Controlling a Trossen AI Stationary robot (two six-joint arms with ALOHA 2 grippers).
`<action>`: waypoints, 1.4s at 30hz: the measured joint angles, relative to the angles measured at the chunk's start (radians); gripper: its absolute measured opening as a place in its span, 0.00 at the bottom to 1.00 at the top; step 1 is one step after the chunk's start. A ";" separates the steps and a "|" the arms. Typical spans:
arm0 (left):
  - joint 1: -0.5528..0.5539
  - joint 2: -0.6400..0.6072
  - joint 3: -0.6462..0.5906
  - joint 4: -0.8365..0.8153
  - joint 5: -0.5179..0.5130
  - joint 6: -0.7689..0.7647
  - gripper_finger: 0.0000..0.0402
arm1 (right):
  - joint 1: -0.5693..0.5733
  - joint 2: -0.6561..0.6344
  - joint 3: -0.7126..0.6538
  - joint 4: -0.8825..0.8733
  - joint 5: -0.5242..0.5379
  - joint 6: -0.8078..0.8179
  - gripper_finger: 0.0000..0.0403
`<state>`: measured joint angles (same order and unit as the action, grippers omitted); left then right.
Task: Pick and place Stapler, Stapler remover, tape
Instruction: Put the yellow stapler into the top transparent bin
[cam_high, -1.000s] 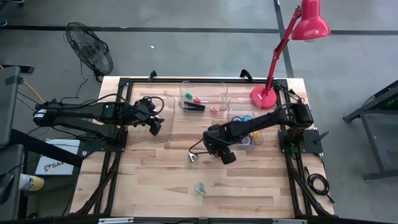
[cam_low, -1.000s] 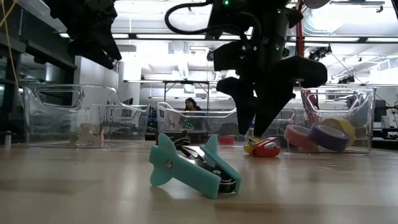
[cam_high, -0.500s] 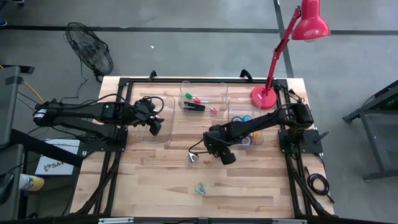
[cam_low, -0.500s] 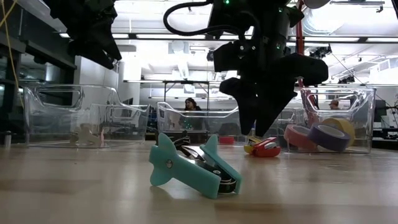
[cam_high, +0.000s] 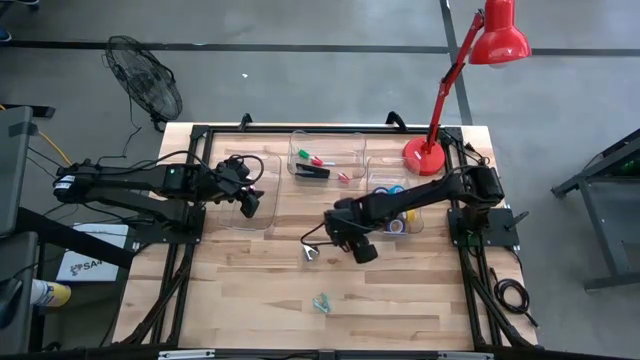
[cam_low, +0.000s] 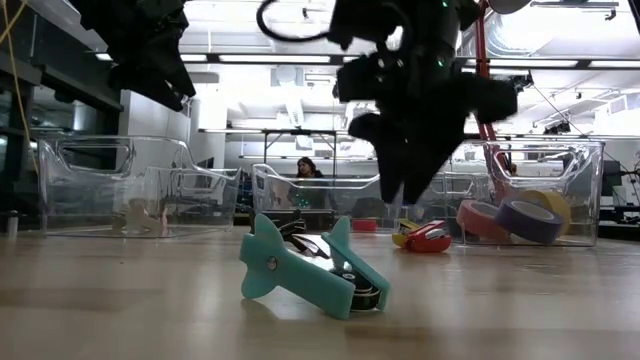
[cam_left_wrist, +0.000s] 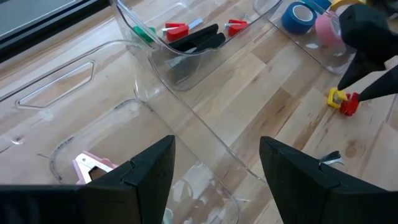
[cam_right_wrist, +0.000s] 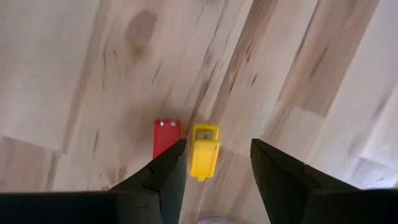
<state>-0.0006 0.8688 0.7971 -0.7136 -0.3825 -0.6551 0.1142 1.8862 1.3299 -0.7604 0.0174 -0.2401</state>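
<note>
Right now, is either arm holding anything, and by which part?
Nothing is held. The right gripper hangs open over the red-and-yellow staple remover on the table; the left gripper is open above a clear bin.

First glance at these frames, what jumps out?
The red desk lamp at the table's far right corner, then the teal staple remover lying alone on the wood right in front of the low camera. Mid-table, the right gripper hangs open just above a small red-and-yellow remover, while the left gripper waits open over the left clear bin.
</note>
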 joint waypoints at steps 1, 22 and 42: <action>0.000 0.000 0.000 0.000 -0.001 0.000 0.57 | 0.000 0.000 0.013 -0.004 0.000 0.000 0.41; 0.000 0.000 -0.001 0.000 0.007 0.003 0.57 | -0.005 0.327 0.422 -0.429 0.001 0.051 0.41; 0.000 0.000 -0.001 -0.023 0.005 0.003 0.57 | -0.030 0.336 0.423 -0.457 0.002 -0.047 0.41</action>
<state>-0.0006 0.8684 0.7963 -0.7364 -0.3771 -0.6521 0.0844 2.2217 1.7531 -1.2171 0.0189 -0.2867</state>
